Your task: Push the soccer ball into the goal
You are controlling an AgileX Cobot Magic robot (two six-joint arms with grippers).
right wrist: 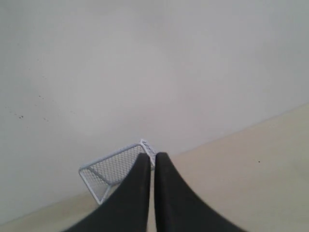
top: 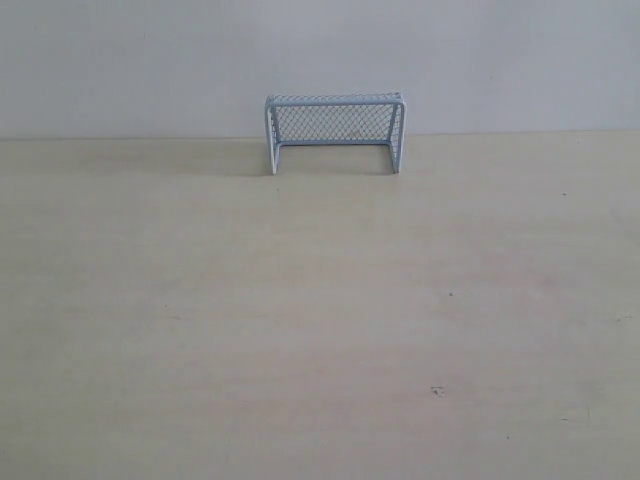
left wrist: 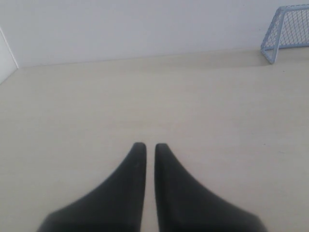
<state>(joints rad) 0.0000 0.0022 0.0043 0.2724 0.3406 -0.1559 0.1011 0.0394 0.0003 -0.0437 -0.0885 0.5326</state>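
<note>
The light blue-grey goal [top: 335, 132] with mesh netting stands upright at the back of the table, against the wall, its mouth facing the camera. It also shows at the far corner of the left wrist view [left wrist: 287, 31] and behind the fingers in the right wrist view [right wrist: 113, 174]. The soccer ball is out of view in every frame. My left gripper [left wrist: 150, 145] is shut over bare table with nothing between its black fingers. My right gripper [right wrist: 151, 155] is shut too, empty, its tips overlapping the goal's image. Neither gripper appears in the exterior view.
The pale wooden table [top: 320, 320] runs back to a white wall [top: 320, 50]. A few small dark specks [top: 436, 390] mark the tabletop. A white edge [left wrist: 6, 58] shows at the side of the left wrist view.
</note>
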